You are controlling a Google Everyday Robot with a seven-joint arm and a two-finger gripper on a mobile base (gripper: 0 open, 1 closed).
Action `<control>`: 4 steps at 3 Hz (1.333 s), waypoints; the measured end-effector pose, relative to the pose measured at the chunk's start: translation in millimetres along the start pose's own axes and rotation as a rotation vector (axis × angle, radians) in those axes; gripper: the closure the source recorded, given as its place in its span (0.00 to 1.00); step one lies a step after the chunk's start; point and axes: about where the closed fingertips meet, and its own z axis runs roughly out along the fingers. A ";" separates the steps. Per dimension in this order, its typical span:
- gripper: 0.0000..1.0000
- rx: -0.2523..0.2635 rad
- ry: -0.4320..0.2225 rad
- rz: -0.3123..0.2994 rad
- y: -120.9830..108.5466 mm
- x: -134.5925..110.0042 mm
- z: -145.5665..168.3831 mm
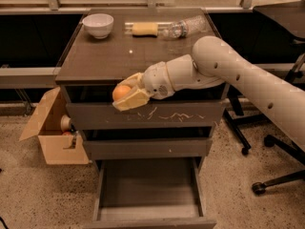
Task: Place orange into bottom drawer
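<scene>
The orange (121,92) is a small round fruit held between the pale fingers of my gripper (127,95). The gripper is shut on it and hangs in front of the cabinet's top edge, above the scratched top drawer front. The bottom drawer (148,211) is pulled open below, showing a flat grey floor and low side walls. The orange is well above the drawer and a little left of its middle.
On the cabinet top (109,56) stand a white bowl (98,25), a pale yellow oblong object (144,28) and a clear plastic bottle (186,26). An open cardboard box (53,133) sits on the floor at left. An office chair base (267,175) is at right.
</scene>
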 end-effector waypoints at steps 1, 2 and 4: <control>1.00 0.007 0.044 0.013 5.2 26.7 11.4; 1.00 0.008 0.086 0.068 23.2 78.0 19.4; 1.00 0.051 0.027 0.147 60.2 181.0 43.4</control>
